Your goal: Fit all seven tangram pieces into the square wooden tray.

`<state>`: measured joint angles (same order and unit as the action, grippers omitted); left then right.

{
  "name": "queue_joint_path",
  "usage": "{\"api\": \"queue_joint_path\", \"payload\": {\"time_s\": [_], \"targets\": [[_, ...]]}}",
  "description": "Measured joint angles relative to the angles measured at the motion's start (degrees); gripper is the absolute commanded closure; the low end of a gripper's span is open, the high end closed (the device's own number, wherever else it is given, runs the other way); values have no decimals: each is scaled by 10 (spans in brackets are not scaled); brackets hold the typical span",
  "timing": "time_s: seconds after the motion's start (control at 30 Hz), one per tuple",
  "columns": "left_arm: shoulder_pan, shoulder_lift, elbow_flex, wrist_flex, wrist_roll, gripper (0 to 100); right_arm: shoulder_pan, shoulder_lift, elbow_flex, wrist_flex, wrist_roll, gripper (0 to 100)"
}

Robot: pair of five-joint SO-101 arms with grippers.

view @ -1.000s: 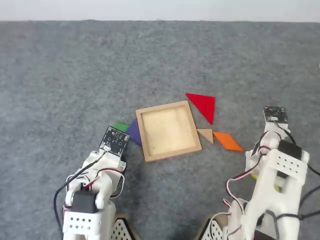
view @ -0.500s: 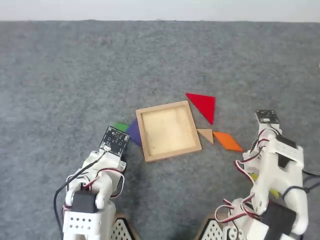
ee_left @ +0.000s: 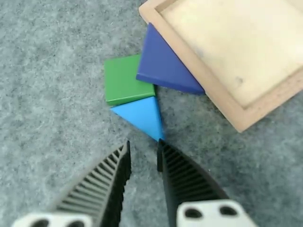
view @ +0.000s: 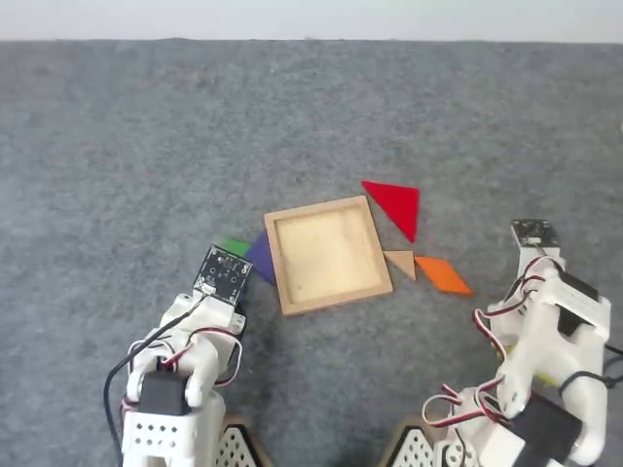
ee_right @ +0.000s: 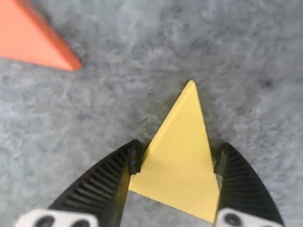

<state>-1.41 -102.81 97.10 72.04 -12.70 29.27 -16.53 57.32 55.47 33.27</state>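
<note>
Wooden and square, the tray sits a little below the centre of the high view, turned slightly askew, and every tangram piece we can see lies outside it on the carpet. To its upper right lies a red triangle, one corner close to the tray's corner. A small tan triangle rests against the tray's right rim, with an orange parallelogram just beside it further right. Tight against the left rim is a dark blue triangle, and a green square shows beyond it. In the left wrist view, that blue triangle touches the rim, the green square touches the blue triangle, and a light blue triangle lies along the green square's edge. The left gripper hangs just short of this cluster with its jaws a narrow gap apart and nothing between them; one fingertip is right at the light blue triangle's point. The left arm stands at the lower left of the high view and covers part of the cluster. The right gripper is closed on a yellow triangle lying flat on the carpet, with a finger close against each rear corner. The orange parallelogram's tip sits well apart from it. The right arm stands at the lower right. Rough grey carpet covers the whole table, and a pale wall strip runs along the top edge.
</note>
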Motion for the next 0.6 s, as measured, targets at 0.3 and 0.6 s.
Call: {"api": "queue_joint_path", "payload": {"time_s": [0.3, 0.6], "targets": [[0, 0, 0, 0, 0, 907, -5, -7, 1, 60, 54, 578], [0, 0, 0, 0, 0, 907, -5, -93, 7, 110, 110, 578]]}}
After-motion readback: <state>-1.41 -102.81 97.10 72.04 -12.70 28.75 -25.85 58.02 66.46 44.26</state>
